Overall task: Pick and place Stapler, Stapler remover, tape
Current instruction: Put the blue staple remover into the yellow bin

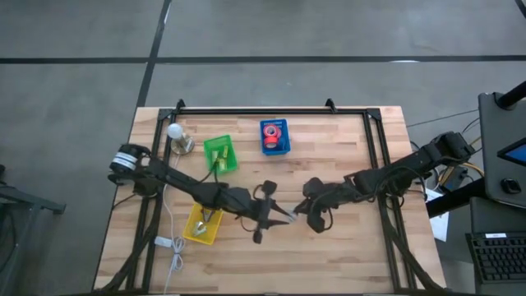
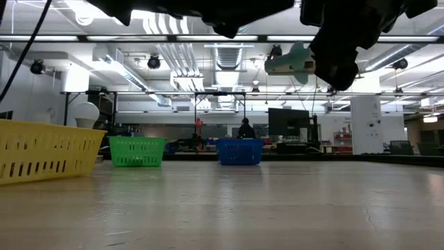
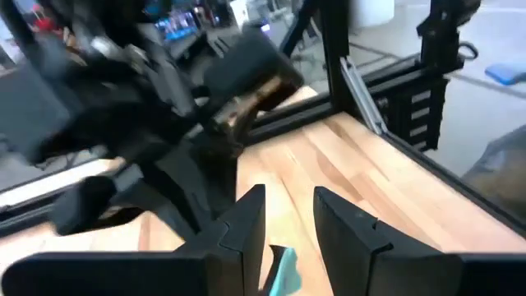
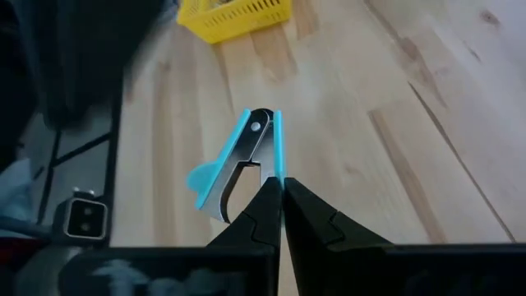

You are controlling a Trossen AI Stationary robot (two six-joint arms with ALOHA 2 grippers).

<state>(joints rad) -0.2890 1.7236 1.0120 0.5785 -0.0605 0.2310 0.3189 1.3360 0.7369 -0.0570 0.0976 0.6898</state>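
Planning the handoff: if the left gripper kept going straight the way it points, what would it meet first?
Probably the right arm, which fills the left wrist view just beyond the open left gripper; depth is uncertain. A blue stapler remover shows below its fingers.

Bright ceiling lights backlit the low view; the left wrist view was motion-blurred; bench evenly lit.

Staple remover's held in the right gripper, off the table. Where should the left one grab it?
Probably by the free hinged end of the staple remover, coming from opposite the right gripper, which pinches the tip of one blue arm. The open left gripper faces it.
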